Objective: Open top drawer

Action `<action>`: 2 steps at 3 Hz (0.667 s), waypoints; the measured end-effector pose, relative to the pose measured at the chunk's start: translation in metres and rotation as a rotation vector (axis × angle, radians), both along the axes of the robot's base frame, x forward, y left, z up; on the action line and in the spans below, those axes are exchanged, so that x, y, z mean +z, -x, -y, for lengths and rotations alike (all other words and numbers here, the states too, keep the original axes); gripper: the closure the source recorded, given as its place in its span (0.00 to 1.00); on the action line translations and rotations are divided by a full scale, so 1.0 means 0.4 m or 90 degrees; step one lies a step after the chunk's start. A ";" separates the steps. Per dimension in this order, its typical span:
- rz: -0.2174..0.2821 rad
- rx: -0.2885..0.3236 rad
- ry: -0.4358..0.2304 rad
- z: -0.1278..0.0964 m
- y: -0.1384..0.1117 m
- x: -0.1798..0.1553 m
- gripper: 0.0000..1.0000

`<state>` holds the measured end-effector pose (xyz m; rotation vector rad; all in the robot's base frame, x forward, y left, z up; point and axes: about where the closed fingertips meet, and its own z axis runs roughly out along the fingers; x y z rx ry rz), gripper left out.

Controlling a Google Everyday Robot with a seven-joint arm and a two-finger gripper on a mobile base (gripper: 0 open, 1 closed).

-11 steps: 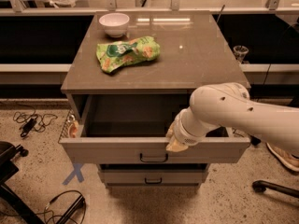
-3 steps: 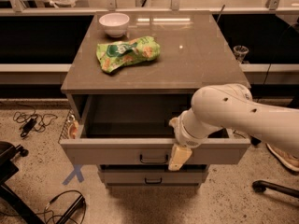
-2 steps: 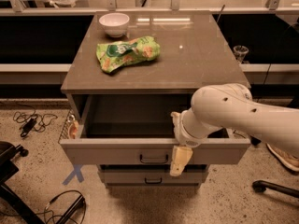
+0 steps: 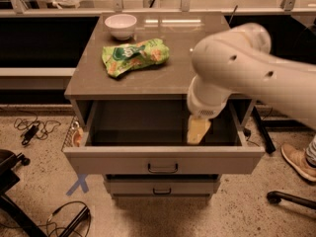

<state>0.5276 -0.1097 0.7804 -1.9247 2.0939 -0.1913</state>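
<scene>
The top drawer point(image 4: 113, 163) stands pulled well out from the cabinet point(image 4: 197, 78), its front hanging forward over the floor and its plain grey inside open to view and seemingly empty. By my reckoning the job is as good as done; at most a last bit of pull and getting the arm clear remain. The gripper point(image 4: 198, 131) hangs inside the drawer's right half, away from the handle point(image 4: 163, 169), holding nothing that I can see. Whether it is open or closed I cannot tell. The bulky white arm point(image 4: 237, 68) hides the cabinet's right front corner and part of the drawer's right side. Only one lower drawer point(image 4: 133, 185) shows beneath.
</scene>
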 end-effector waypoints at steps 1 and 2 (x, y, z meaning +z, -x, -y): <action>0.011 -0.023 0.042 0.057 -0.047 0.079 0.49; 0.005 -0.058 0.033 0.150 -0.029 0.061 0.80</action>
